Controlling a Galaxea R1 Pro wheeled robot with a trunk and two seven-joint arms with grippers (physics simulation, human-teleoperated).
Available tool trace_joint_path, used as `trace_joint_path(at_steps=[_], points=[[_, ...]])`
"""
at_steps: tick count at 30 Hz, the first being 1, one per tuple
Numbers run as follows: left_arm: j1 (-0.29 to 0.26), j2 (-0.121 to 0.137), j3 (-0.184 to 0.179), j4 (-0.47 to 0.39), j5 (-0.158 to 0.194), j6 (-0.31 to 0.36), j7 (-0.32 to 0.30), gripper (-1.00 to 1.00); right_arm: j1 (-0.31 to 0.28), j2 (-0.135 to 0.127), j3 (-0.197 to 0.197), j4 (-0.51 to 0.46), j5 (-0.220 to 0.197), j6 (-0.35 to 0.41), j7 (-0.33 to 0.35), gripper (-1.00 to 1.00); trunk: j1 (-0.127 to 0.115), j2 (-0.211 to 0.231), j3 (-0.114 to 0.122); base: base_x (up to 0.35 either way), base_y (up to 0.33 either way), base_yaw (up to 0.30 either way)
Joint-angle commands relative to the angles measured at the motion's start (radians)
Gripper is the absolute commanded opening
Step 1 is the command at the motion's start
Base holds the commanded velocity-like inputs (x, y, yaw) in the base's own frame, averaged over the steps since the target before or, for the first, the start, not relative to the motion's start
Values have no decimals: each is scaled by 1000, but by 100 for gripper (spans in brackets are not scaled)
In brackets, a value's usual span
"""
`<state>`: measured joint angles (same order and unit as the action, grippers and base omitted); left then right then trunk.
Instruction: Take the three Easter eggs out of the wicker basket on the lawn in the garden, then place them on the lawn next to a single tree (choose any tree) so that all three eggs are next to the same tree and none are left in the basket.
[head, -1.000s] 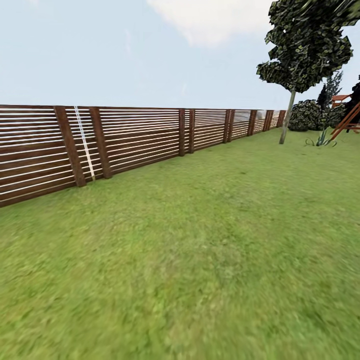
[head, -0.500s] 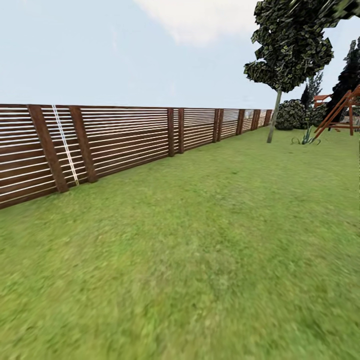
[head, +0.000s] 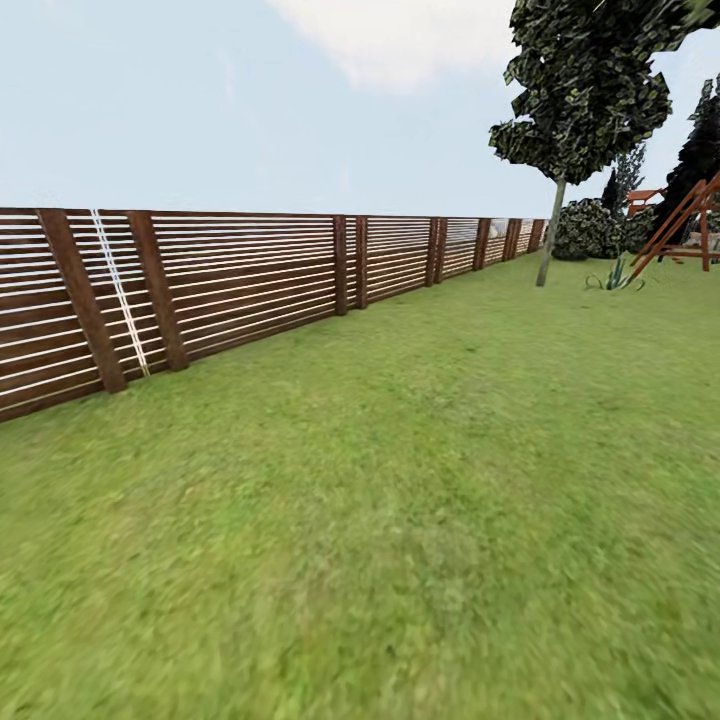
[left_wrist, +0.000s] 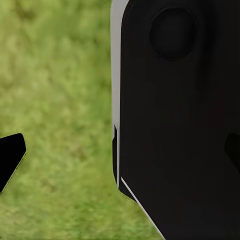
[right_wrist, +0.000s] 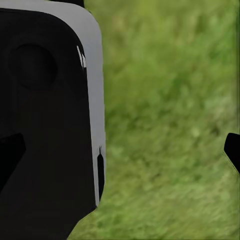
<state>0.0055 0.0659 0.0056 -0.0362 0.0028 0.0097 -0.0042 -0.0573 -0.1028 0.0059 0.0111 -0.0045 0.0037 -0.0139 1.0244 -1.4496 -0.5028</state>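
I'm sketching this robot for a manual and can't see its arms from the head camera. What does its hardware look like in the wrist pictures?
Both wrist views show a large matte black body panel with rounded corners, a light grey rim and a shallow round dimple near one end; the right wrist's panel matches. Small black tips poke in at the edges over the lawn. No cables or markings are visible.

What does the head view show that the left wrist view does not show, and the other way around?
Head view alone: a brown slat fence, the sky, a tree with a thin pale trunk far off, dark bushes and a reddish wooden frame. Left wrist view alone: a large black robot part with a grey edge and two dark fingertips, seen close. Both share the lawn, blurred green grass.
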Motion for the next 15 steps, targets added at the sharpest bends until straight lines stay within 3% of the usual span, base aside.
trace_joint_path(at_steps=[1,15], points=[[1,0,1,-2,0,1,0,100,-1,0,2,1,0,0,-1,100,1,0,-1,335,0,0],[1,0,1,-2,0,1,0,100,-1,2,6,1,8,2,0,100,1,0,-1,335,0,0]])
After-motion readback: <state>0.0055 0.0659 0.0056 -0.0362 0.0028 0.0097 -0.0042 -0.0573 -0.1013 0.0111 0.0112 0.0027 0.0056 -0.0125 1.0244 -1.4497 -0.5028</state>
